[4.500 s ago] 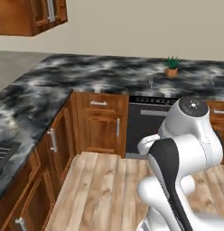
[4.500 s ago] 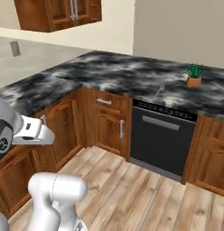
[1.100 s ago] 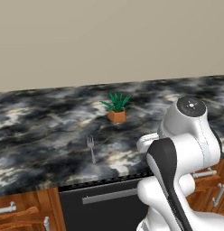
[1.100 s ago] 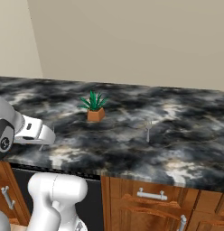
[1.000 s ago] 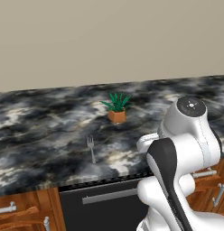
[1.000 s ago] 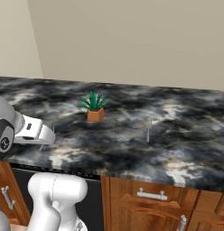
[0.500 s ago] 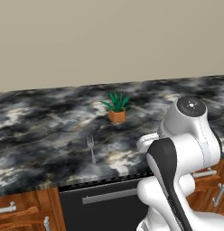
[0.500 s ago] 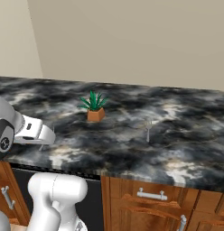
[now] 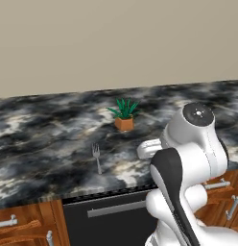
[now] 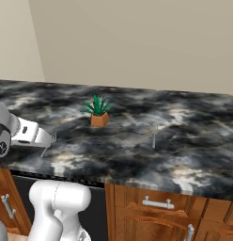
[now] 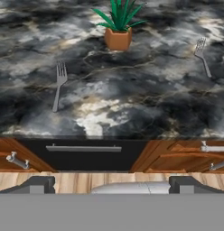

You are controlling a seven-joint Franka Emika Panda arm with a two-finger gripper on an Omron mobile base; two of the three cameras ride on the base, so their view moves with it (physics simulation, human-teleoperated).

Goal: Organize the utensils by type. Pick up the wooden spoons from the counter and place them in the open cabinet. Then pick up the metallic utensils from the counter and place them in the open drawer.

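Hanging above counter height in front of the counter, the pincer (image 11: 111, 182) was spread wide and grasped nothing; its two dark tips stood far apart at the bottom of the hand view, well short of the counter (image 11: 132, 108). Two metal forks lay on the dark marbled stone. The left fork (image 11: 58, 85) lay nearer to the front edge, and the right fork (image 11: 202, 55) lay further back and to the side, well apart from the first one. Between them, toward the wall, stood a small potted plant (image 11: 118, 28) in an orange pot, touching neither fork. Judging from these pictures, the task was hardly begun: both forks were untouched on the counter, and I could see no wooden spoon, no open cabinet and no open drawer here, so I cannot tell whether the spoons were already put away. Below the counter were a black oven (image 11: 82, 155) with a long handle and brown cabinet fronts (image 11: 177, 155). Nothing stood directly in the way of the left fork, but the counter edge was between it and the pincer.
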